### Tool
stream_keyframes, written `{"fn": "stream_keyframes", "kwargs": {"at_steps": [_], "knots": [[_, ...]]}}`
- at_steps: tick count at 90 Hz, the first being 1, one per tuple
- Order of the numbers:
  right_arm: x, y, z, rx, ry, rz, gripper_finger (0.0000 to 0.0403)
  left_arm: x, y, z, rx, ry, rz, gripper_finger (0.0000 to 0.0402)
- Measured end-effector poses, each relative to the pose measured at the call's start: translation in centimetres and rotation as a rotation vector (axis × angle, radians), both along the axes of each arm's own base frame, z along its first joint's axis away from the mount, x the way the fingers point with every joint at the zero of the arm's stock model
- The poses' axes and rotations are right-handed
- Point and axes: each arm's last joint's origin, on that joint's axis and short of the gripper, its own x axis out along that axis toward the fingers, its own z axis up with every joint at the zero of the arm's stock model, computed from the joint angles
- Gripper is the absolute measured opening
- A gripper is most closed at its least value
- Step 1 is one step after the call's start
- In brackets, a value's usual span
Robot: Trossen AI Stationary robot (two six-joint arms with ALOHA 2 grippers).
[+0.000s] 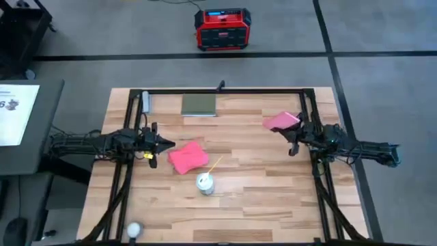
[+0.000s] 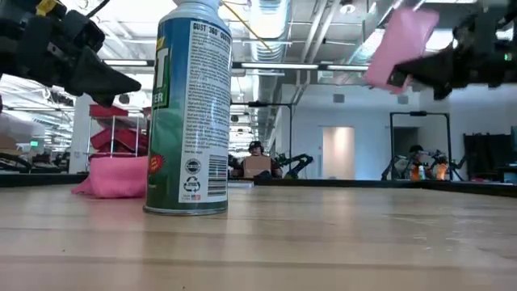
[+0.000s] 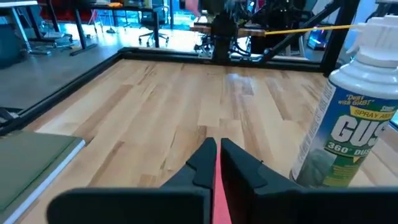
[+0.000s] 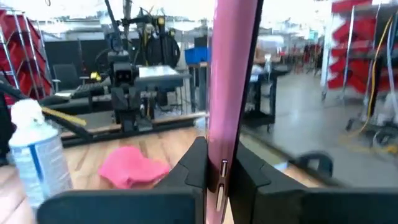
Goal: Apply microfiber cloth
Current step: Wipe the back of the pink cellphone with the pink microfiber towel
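Observation:
The pinkish-red microfiber cloth (image 1: 188,157) lies bunched on the wooden table, left of centre, and also shows in the low view (image 2: 113,176) and the right wrist view (image 4: 130,165). My left gripper (image 1: 166,143) hovers above its left edge, shut, holding nothing (image 3: 216,146). My right gripper (image 1: 287,133) is at the far right, shut on the phone (image 1: 281,121), whose pink back shows, lifted high over the table (image 2: 400,44). My right gripper pinches the phone's two flat faces between its two fingers, at the phone's lower end (image 4: 219,140). The rest of the phone (image 4: 233,74) sticks out past the fingertips, toward the table's left. It is lifted clear and tilted upward.
A white-capped spray can (image 1: 205,183) with a yellow straw stands upright near the table's middle, just near-right of the cloth. A dark green pad (image 1: 199,104) lies at the far edge. A white ball (image 1: 134,229) rests at the near left corner.

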Motion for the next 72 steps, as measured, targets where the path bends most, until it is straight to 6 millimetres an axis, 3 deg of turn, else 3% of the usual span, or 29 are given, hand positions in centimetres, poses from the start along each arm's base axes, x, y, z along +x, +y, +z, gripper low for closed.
{"fn": "stream_keyframes", "kwargs": {"at_steps": [24, 48, 72], "knots": [[0.3, 0.0, -0.8, 0.281, -0.003, 0.020, 0.0015, 0.0, 0.0, 0.1, 0.009, -0.011, 0.005, 0.0000], [0.8, 0.4, -1.7, 0.706, -0.018, 0.088, 0.0015, 0.1, 0.0, 0.4, 0.008, -0.043, 0.014, 0.0000], [1.8, 0.6, -4.0, 0.905, 0.172, 0.007, 0.0015, 0.1, 0.1, 0.7, 0.004, -0.072, 0.016, 0.0000]]}}
